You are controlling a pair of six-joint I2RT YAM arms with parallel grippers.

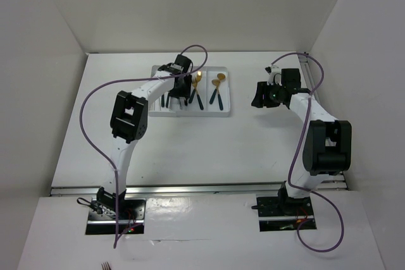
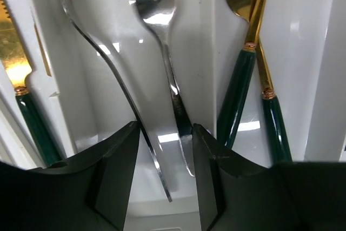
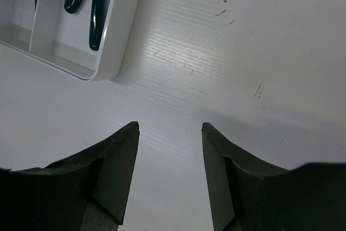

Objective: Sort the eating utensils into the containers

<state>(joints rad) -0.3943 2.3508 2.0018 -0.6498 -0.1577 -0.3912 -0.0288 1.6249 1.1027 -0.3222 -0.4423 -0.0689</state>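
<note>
Both are released: your left fingers straddle the silver fork in the tray, your right fingers hang above the counter.

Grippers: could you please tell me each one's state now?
Left gripper: straddles the silver fork; not gripping it.
Right gripper: open, empty.

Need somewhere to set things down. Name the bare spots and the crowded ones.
Bare table runs wide between the tray and the arm bases, and right of the tray, under the right arm's open jaws. Crowded: the tray's middle compartments, with the left arm's jaws over the silver fork.
</note>
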